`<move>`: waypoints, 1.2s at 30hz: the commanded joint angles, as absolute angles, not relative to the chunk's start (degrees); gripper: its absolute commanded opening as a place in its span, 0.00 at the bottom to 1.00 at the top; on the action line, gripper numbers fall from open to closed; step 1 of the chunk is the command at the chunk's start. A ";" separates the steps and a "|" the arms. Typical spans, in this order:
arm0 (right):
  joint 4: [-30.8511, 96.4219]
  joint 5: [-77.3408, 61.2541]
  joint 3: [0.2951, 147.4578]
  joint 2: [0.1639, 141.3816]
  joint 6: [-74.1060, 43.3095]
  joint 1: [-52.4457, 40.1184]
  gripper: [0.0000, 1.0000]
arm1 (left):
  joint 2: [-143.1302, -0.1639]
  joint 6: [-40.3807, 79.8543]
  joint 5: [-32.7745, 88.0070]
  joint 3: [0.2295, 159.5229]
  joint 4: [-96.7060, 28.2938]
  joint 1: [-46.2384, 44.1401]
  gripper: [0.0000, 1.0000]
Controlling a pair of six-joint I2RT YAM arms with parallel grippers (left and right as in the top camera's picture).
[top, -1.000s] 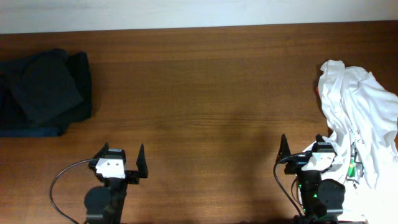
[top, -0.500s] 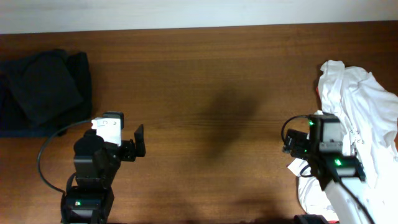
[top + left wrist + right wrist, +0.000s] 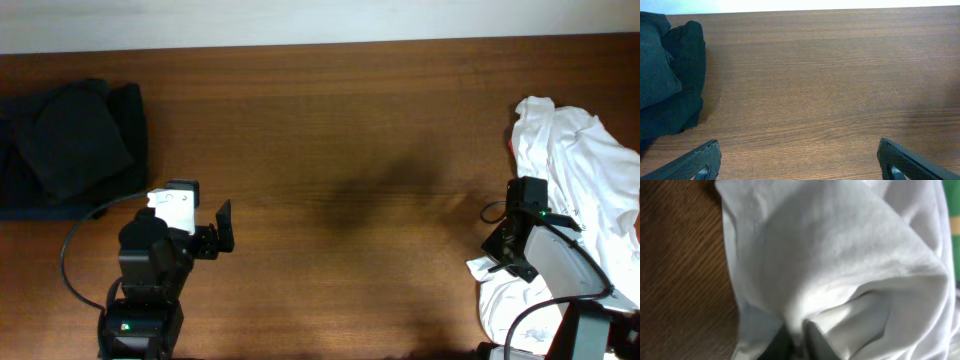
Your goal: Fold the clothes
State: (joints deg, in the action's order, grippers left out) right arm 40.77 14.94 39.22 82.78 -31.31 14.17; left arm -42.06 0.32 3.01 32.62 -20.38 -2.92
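Observation:
The clothes are a white T-shirt (image 3: pixel 575 175) lying crumpled at the table's right edge, with a strip of green (image 3: pixel 952 210) showing in the right wrist view. My right gripper (image 3: pixel 801 341) is shut on a raised fold of the white cloth (image 3: pixel 840 265) at the heap's lower left, where it (image 3: pixel 500 262) shows from overhead. My left gripper (image 3: pixel 802 167) hangs open over bare wood on the left side of the table, far from the shirt. One of its fingers (image 3: pixel 222 226) shows from overhead.
A pile of dark navy clothing (image 3: pixel 65 145) lies at the table's left edge, and it (image 3: pixel 665 75) fills the left side of the left wrist view. The brown wooden table (image 3: pixel 330 150) runs back to a white wall.
My right gripper went from open to shut, pinching a fold at the shirt's lower left edge. The right arm swung over onto the heap. The left arm rose earlier and has since held still.

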 commanded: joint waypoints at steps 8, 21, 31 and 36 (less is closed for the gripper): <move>66.26 10.72 77.93 79.75 -25.28 19.68 0.11 | -41.93 0.84 3.62 33.87 -20.23 -2.57 0.99; 65.58 -35.14 116.73 79.79 -2.76 14.39 0.04 | -41.93 0.84 3.64 33.87 -14.63 -2.57 0.99; 69.63 -35.03 112.05 99.11 -3.42 -25.63 0.04 | -41.93 0.86 3.62 33.87 -15.16 -2.57 0.99; 63.20 -21.23 112.07 106.13 -3.42 -29.12 0.50 | -41.93 0.86 3.64 33.85 -15.05 -2.57 0.99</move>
State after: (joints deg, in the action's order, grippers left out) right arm 64.03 -29.30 111.55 106.24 -4.01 -28.95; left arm -42.11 0.32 3.03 32.84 -15.14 -2.81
